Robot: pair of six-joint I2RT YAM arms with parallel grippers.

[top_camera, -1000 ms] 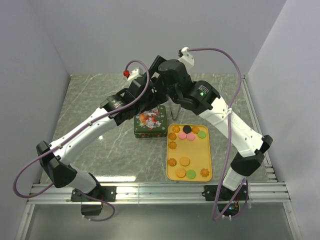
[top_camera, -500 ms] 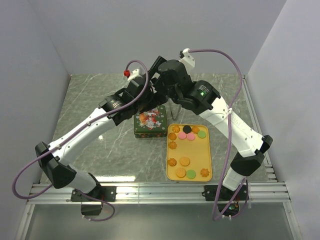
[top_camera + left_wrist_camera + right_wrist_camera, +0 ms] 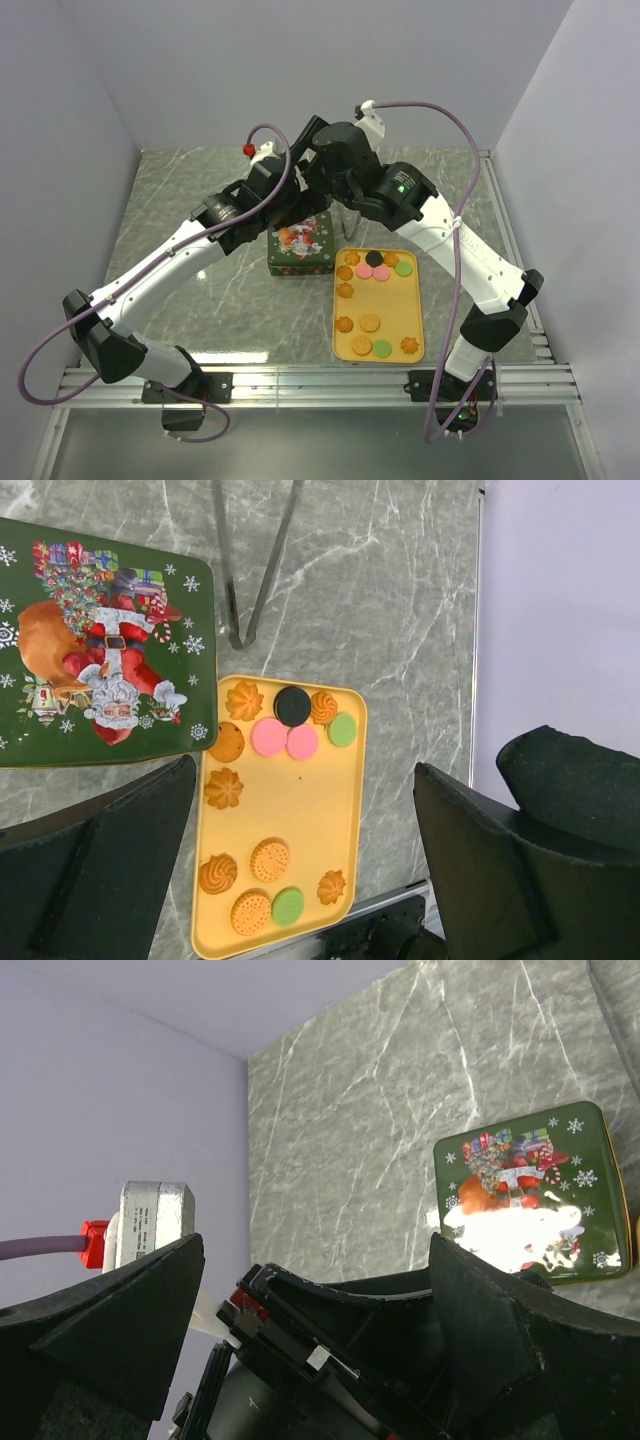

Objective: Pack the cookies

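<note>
Several cookies (image 3: 270,860) in golden-brown, pink, green and black lie on a yellow tray (image 3: 320,810); they also show in the top view (image 3: 370,322) on the tray (image 3: 390,300). A green Christmas tin (image 3: 300,245) with its lid shut stands left of the tray, also in the left wrist view (image 3: 100,645) and the right wrist view (image 3: 530,1190). My left gripper (image 3: 300,870) hangs high above the tin, open and empty. My right gripper (image 3: 315,1340) is open and empty, raised above the left arm's wrist.
Metal tongs (image 3: 350,218) lie on the marble table beyond the tray, also in the left wrist view (image 3: 250,570). Both arms cross above the tin at the table's back middle. White walls close in left, right and back.
The left arm has shifted slightly. The right arm has barely moved. Tin, tray and cookies are where they were.
</note>
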